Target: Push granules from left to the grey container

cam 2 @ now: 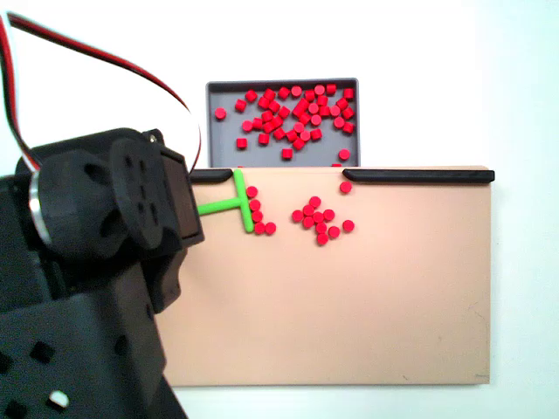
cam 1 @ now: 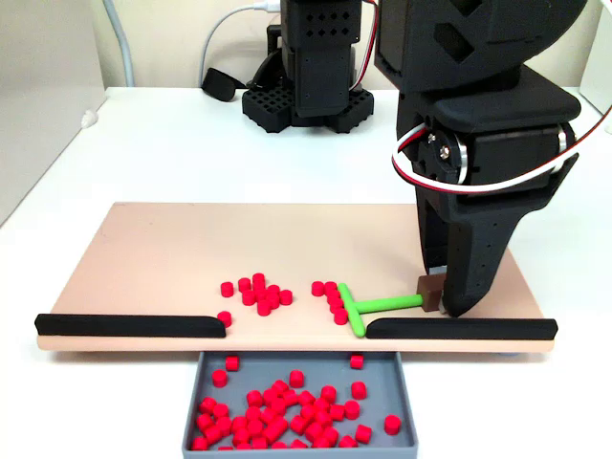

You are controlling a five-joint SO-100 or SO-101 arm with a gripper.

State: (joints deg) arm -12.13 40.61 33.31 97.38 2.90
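Note:
A loose cluster of red granules (cam 1: 260, 295) (cam 2: 319, 218) lies on the beige board (cam 1: 143, 258), behind the left part of the gap in this fixed view. A few more touch the head of the green T-shaped pusher (cam 1: 359, 311) (cam 2: 238, 201). One granule (cam 1: 224, 318) sits at the end of the left black bar. The grey container (cam 1: 191, 406) (cam 2: 210, 122) stands below the gap and holds many granules. My gripper (cam 1: 442, 304) is at the board's right front, shut on the brown block at the end of the pusher's stem.
Two black bars (cam 1: 129, 326) (cam 1: 459, 328) line the board's front edge, with a gap between them above the container. The arm's base (cam 1: 306, 96) stands behind the board. In the fixed view from behind, the arm's body (cam 2: 96, 262) hides the board's left part.

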